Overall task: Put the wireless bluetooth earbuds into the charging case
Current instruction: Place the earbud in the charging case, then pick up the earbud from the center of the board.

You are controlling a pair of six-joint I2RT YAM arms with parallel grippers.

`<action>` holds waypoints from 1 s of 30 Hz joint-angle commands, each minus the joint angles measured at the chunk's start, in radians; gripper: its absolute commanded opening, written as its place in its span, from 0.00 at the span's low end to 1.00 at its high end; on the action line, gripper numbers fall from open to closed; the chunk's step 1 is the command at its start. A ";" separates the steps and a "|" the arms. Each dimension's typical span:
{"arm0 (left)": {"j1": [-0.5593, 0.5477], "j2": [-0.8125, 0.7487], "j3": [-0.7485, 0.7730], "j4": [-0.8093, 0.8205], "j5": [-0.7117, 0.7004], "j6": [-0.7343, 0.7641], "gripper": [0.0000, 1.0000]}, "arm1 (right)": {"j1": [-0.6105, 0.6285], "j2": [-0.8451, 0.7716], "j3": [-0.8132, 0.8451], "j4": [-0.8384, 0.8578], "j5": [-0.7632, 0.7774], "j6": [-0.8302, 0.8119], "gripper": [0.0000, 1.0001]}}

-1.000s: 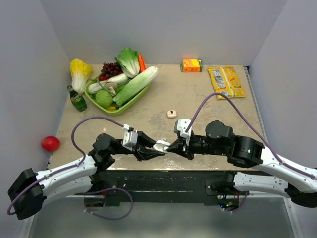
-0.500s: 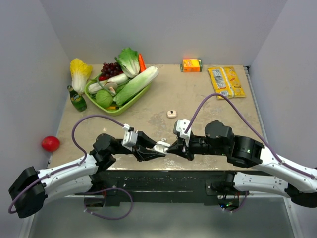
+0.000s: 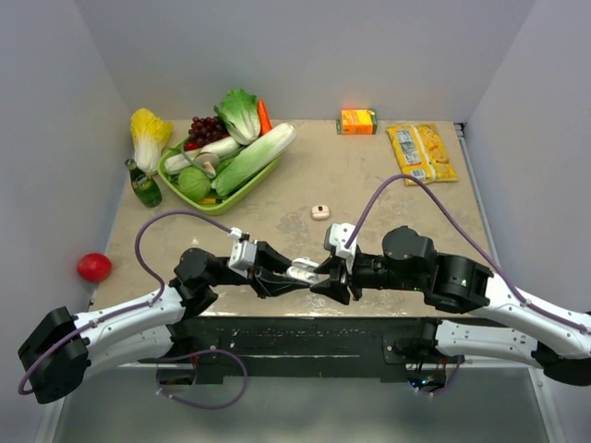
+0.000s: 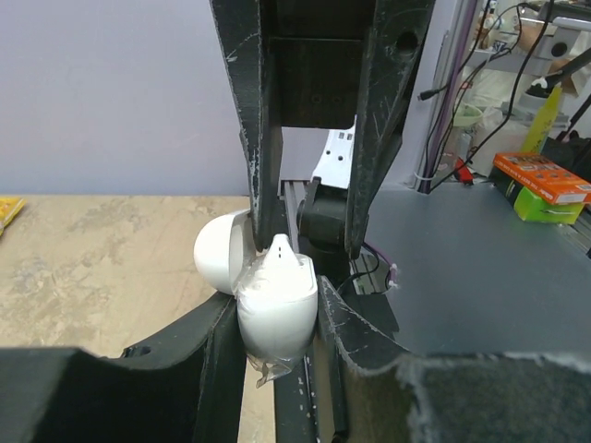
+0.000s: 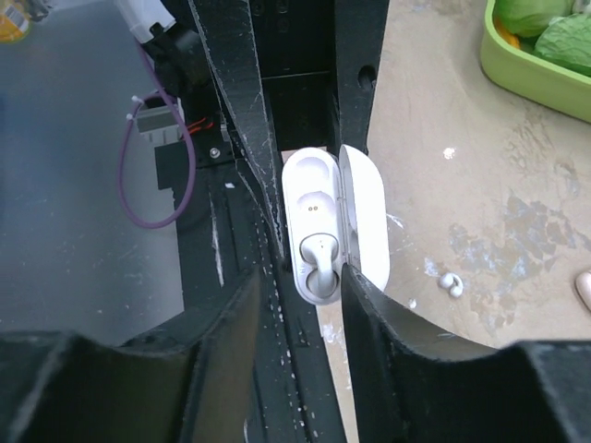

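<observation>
Beige mottled table (image 3: 397, 198) inside grey walls; the two arms meet tip to tip above its near edge. The left gripper (image 4: 279, 312) is pinched on the one charging case (image 5: 314, 185), its fingers pressed against the case's two sides. The case is off the table and its lid (image 5: 367, 208) is swung open to one side.

The right gripper (image 5: 303, 275) faces it with its fingers spread. The end of the case lies in the gap between them, and neither finger presses on it.

Two earbuds show. The seated earbud (image 5: 319, 266) lies in the case slot nearest the right gripper; the other slot is bare. The loose earbud (image 5: 451, 284) lies on the table just beside the case, outside both grippers.

Farther back there is one small cream object (image 3: 320, 212), too small to identify. At the far left are one green tray (image 3: 226, 205) heaped with vegetables and one green bottle (image 3: 143, 187). An orange carton (image 3: 358, 121) and a yellow packet (image 3: 421, 152) sit at the far right. One red ball (image 3: 93, 267) lies at the table's left edge.
</observation>
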 commanded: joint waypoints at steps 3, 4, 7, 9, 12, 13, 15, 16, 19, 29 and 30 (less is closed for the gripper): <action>-0.003 -0.008 -0.027 0.121 -0.069 0.005 0.00 | -0.005 -0.068 0.039 0.043 0.113 0.065 0.50; -0.003 -0.011 -0.039 0.147 -0.089 0.002 0.00 | -0.005 -0.088 0.047 0.042 0.163 0.076 0.50; -0.001 -0.027 -0.076 0.165 -0.171 -0.001 0.00 | -0.005 -0.172 0.047 0.055 0.334 0.123 0.52; -0.003 -0.044 -0.108 0.176 -0.235 -0.001 0.00 | -0.005 -0.209 0.001 0.097 0.459 0.166 0.52; -0.003 -0.091 -0.152 0.188 -0.298 -0.013 0.00 | -0.006 -0.214 -0.085 0.110 0.671 0.261 0.52; -0.003 -0.112 -0.163 0.195 -0.309 -0.021 0.00 | -0.008 -0.202 -0.106 0.115 0.705 0.307 0.52; -0.003 -0.132 -0.186 0.192 -0.332 -0.022 0.00 | -0.038 -0.148 -0.177 0.158 0.697 0.349 0.52; -0.003 -0.152 -0.194 0.187 -0.336 -0.033 0.00 | -0.060 -0.127 -0.200 0.182 0.670 0.379 0.52; -0.004 -0.198 -0.231 0.198 -0.366 -0.051 0.00 | -0.182 -0.022 -0.328 0.308 0.507 0.430 0.50; -0.008 -0.312 -0.298 0.164 -0.405 -0.070 0.00 | -0.293 0.525 -0.318 0.636 0.328 0.429 0.35; -0.006 -0.317 -0.298 0.158 -0.404 -0.070 0.00 | -0.295 0.550 -0.309 0.644 0.323 0.426 0.35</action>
